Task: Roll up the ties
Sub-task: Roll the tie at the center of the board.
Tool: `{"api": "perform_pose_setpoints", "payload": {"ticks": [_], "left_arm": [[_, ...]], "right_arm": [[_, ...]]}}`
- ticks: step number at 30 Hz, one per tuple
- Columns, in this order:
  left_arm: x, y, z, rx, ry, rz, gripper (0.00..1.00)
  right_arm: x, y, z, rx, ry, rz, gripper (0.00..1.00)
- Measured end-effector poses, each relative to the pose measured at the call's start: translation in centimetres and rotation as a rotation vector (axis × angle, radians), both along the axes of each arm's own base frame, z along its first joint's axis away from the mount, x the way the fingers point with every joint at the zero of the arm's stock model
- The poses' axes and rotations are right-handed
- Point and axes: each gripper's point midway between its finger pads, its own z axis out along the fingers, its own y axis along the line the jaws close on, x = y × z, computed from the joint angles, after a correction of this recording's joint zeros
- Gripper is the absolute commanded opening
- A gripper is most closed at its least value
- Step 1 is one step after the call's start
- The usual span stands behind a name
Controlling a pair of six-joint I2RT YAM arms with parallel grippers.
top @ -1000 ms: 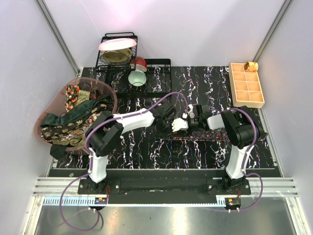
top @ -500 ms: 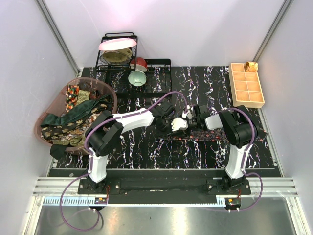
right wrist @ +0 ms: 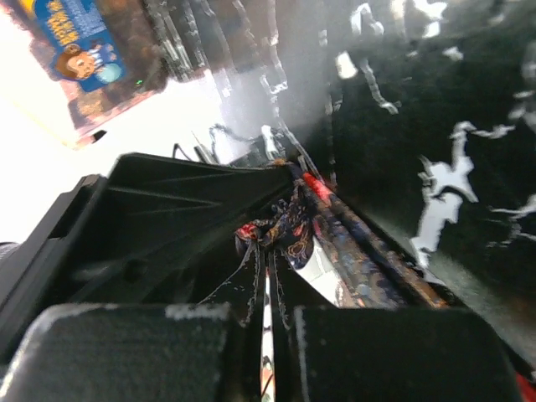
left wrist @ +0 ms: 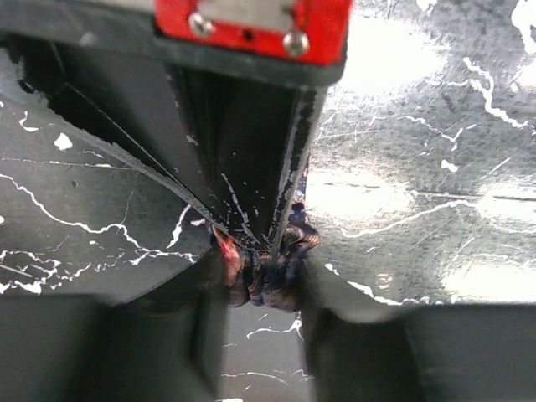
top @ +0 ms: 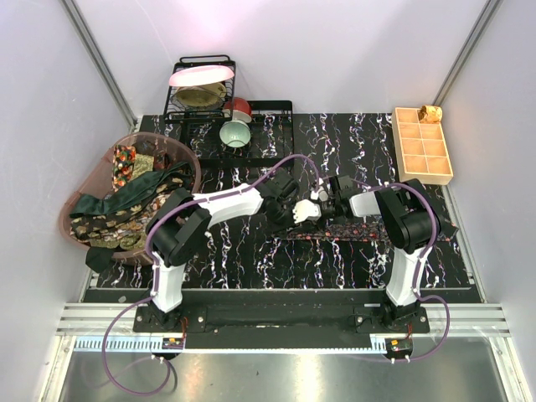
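Rolling has barely begun: at centre the left gripper [top: 303,211] and right gripper [top: 328,207] pinch the dotted tie [top: 352,234] by its 9 o'clock end, the rest flat toward 3 o'clock, while other ties [top: 126,209] fill the basket [top: 167,141] at 9 o'clock.

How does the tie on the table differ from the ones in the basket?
The table tie lies stretched in a flat strip; the basket ties are heaped in loose folds. The table tie is dark with red dots; the basket ties show green and gold patterns. The left gripper and right gripper pinch the table tie's end; nothing touches the basket ties. Most are patterned fabric.
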Motion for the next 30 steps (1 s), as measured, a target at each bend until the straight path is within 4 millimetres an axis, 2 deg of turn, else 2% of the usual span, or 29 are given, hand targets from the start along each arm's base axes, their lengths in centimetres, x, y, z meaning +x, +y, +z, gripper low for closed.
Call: {"api": "perform_pose_setpoints", "payload": {"ticks": [4, 10, 17, 25, 30], "left_arm": [[0.1, -0.1, 0.0, -0.040, 0.030, 0.021, 0.59], [-0.1, 0.4, 0.3, -0.164, 0.070, 0.062, 0.68], [-0.8, 1.7, 0.4, -0.310, 0.071, 0.108, 0.70], [-0.1, -0.3, 1.5, -0.446, 0.036, 0.057, 0.70], [0.0, -0.8, 0.9, -0.465, 0.032, 0.021, 0.62]], "right_arm": [[0.0, -0.3, -0.6, -0.056, 0.010, 0.000, 0.00], [0.0, -0.9, -1.4, -0.129, 0.019, 0.001, 0.00], [-0.1, -1.6, -1.9, -0.196, 0.030, 0.008, 0.00], [-0.2, -2.1, -2.2, -0.248, 0.044, 0.021, 0.00], [-0.2, -2.2, -2.3, -0.255, 0.050, 0.030, 0.00]]}}
